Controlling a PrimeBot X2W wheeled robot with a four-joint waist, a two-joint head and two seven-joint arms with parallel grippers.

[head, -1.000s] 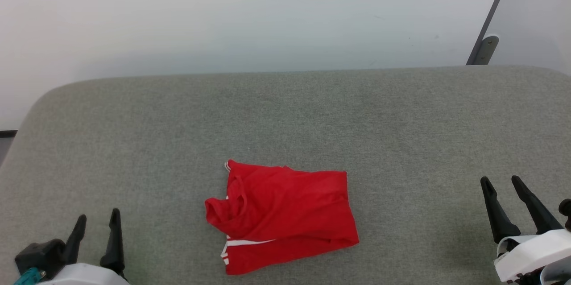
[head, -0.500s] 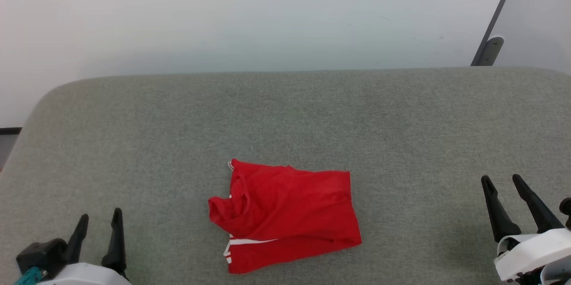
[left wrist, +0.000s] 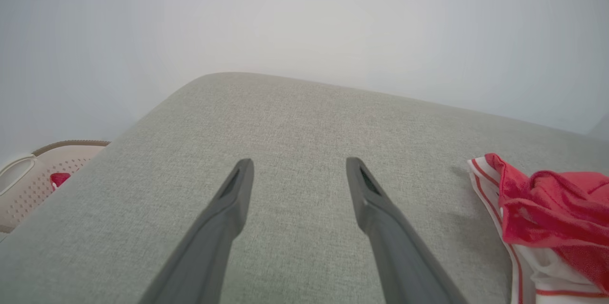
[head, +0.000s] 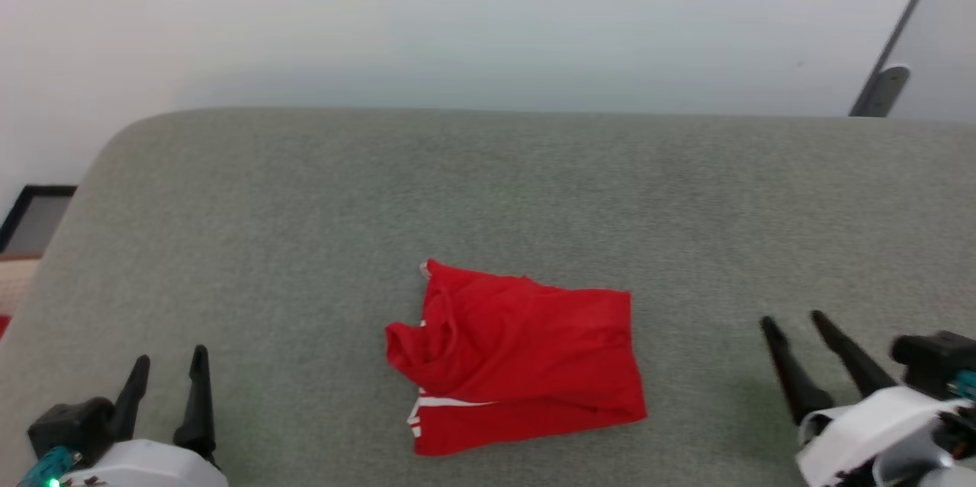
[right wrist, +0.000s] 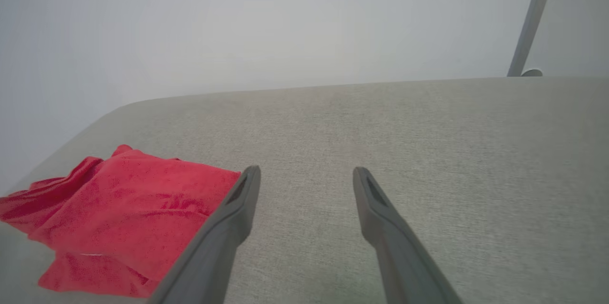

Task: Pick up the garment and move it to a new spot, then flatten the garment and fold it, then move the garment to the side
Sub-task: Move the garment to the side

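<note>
Left gripper (head: 171, 354) and right gripper (head: 791, 317) both gape wide and carry nothing, flanking the shirt (head: 526, 369), which lies crumpled near the front middle of the grey cushion (head: 488, 190). Thin, light and floppy by the look of it, so I'd pinch a corner or hem, not the middle. It's red, with white red-striped trim peeking out on its left.

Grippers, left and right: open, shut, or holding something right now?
Left gripper: open, empty, apart from the thin red shirt with white striped trim.
Right gripper: open, empty, also clear of it.
</note>
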